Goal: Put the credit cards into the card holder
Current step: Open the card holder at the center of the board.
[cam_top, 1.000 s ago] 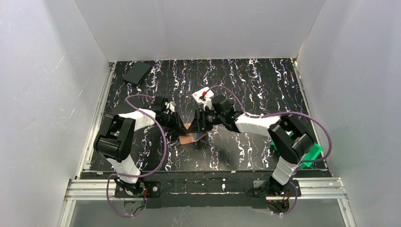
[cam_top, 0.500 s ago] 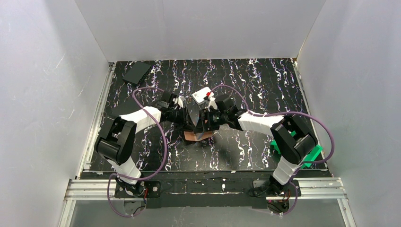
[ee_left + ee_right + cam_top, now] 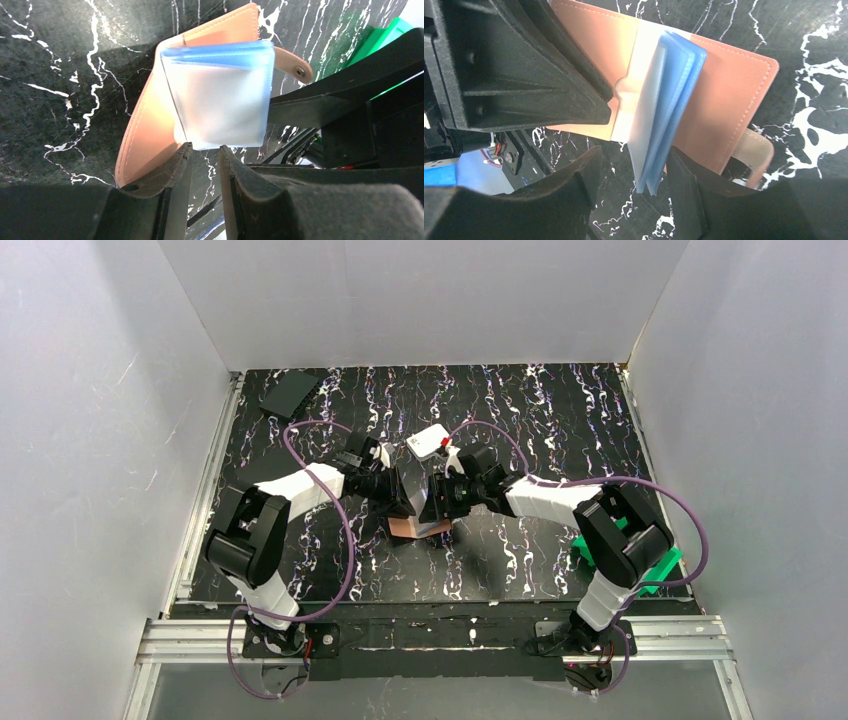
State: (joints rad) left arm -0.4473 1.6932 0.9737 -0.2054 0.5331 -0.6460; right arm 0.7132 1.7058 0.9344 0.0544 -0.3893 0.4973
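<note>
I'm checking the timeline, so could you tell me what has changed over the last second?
Both grippers moved slightly to the right. The orange card holder is tilted up. The white box, dark case and green bin did not move.

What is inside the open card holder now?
Inside the card holder, only frosted blue-edged sleeves show, standing up from the leather. No card is visible; whether one sits between the sleeves cannot be seen.

Even, bright overhead light, soft shadows; wrist views sharp on the table, foreground blurred.
</note>
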